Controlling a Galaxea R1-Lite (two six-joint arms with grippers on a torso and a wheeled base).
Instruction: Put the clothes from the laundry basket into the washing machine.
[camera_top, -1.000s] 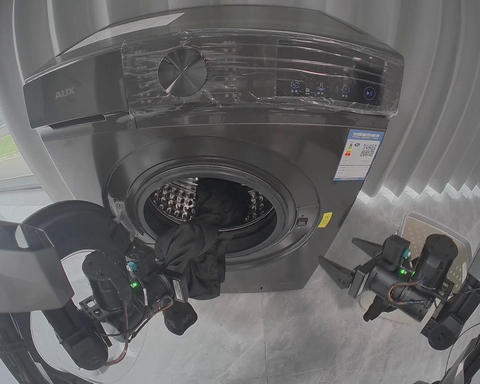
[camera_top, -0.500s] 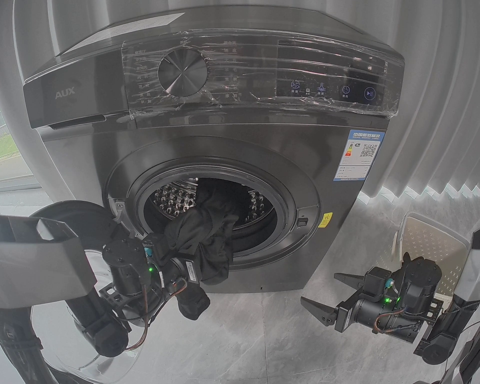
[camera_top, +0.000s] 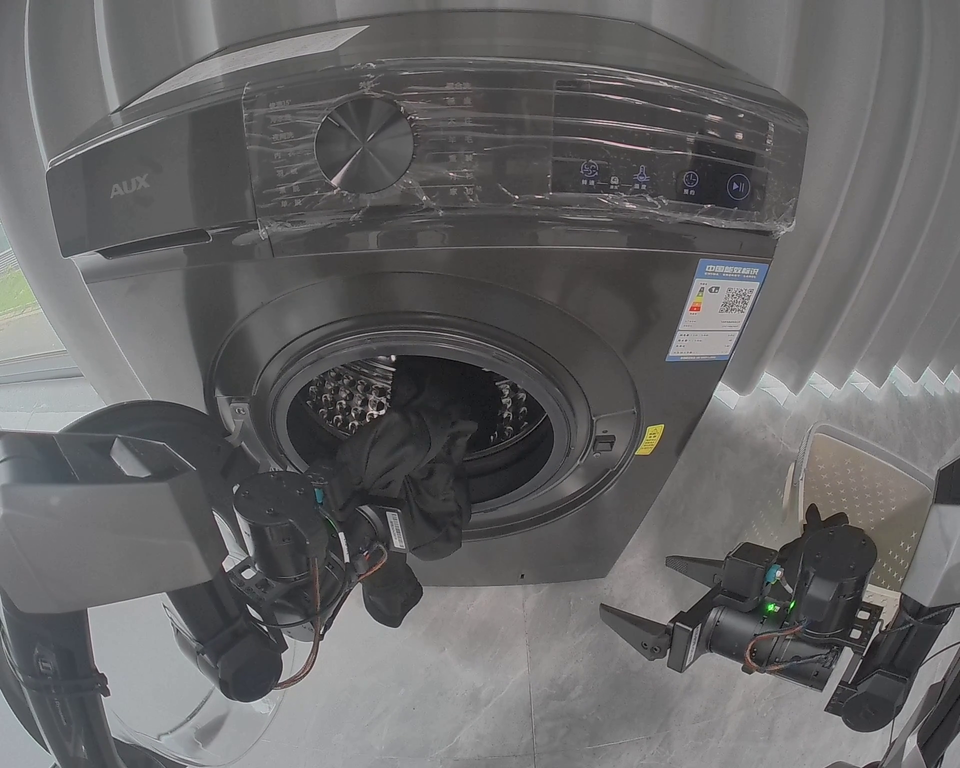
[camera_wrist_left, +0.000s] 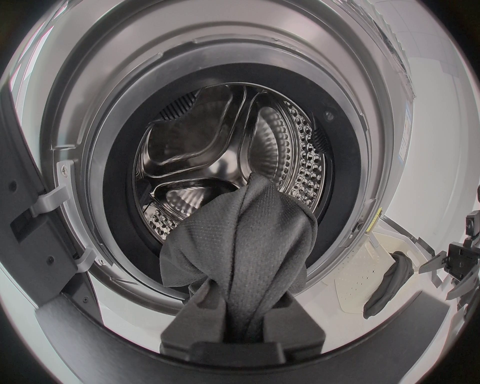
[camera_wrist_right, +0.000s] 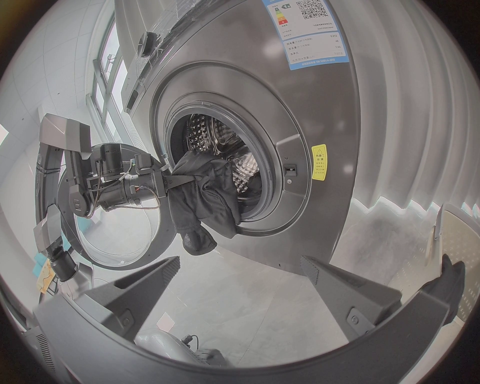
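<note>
Grey floor tiles (camera_top: 560, 660) and a white pleated curtain (camera_top: 880, 200) surround the dark grey front-loading washing machine (camera_top: 420, 270), its door open. The left gripper (camera_wrist_left: 242, 310), at the drum's lower rim, is clamped on a crumpled black garment (camera_top: 415, 470) that bulges ahead of it into the opening. The right gripper (camera_top: 640, 590) hangs spread wide, holding nothing. The white perforated laundry basket (camera_top: 860, 480) stands just behind it, with a dark cloth (camera_wrist_left: 390, 282) on it.

Left end effector (camera_wrist_left: 243, 312) has pushed the black garment (camera_top: 415, 470) ahead toward the drum (camera_top: 340, 400). Right end effector (camera_top: 640, 590) has sunk lower.
</note>
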